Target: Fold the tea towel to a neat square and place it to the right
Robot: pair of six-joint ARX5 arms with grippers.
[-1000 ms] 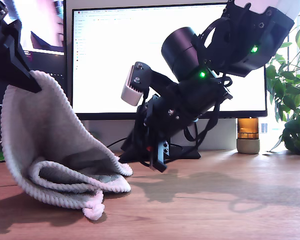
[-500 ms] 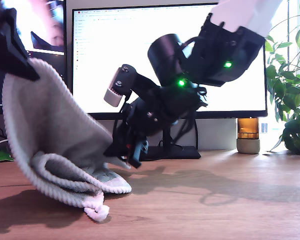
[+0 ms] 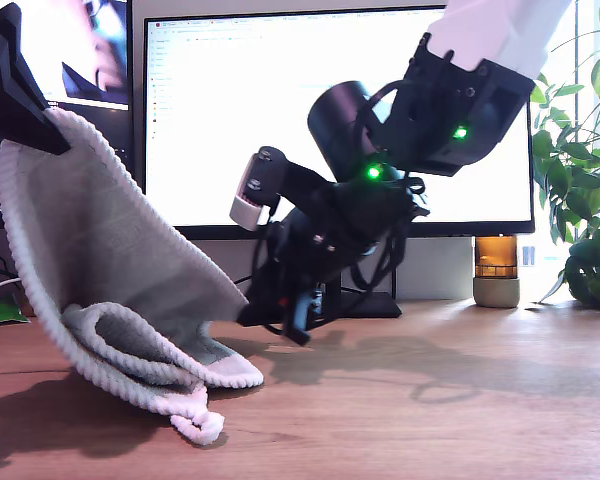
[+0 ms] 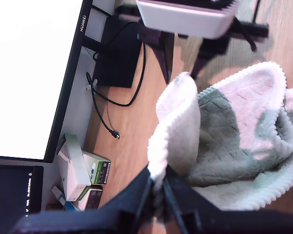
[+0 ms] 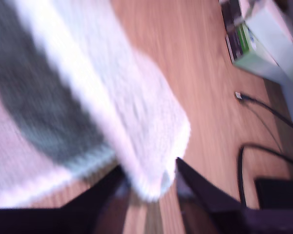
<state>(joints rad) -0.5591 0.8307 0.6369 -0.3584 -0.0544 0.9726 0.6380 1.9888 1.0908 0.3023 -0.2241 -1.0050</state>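
The off-white tea towel (image 3: 110, 250) hangs from one corner at the exterior view's left, its lower part crumpled on the wooden table (image 3: 430, 410). My first gripper (image 3: 48, 138) is shut on that raised corner; in the first wrist view the jaws (image 4: 158, 190) pinch the hem of the tea towel (image 4: 224, 126). My second gripper (image 3: 292, 328) points down just above the table, a little to the right of the towel's low edge in the exterior view. In the blurred second wrist view its fingers (image 5: 151, 190) stand apart, with a fold of the tea towel (image 5: 136, 122) between them.
A bright monitor (image 3: 280, 120) on a black stand fills the back, with a second screen (image 3: 80, 50) at the exterior view's left. An amber jar (image 3: 496, 270) and a leafy plant (image 3: 585, 200) stand at the back right. Cables and small boxes (image 4: 83, 170) lie under the monitor.
My second gripper swung left toward the towel, then drew back a little to the right. My first gripper raised the held corner slightly, pulling the towel tauter.
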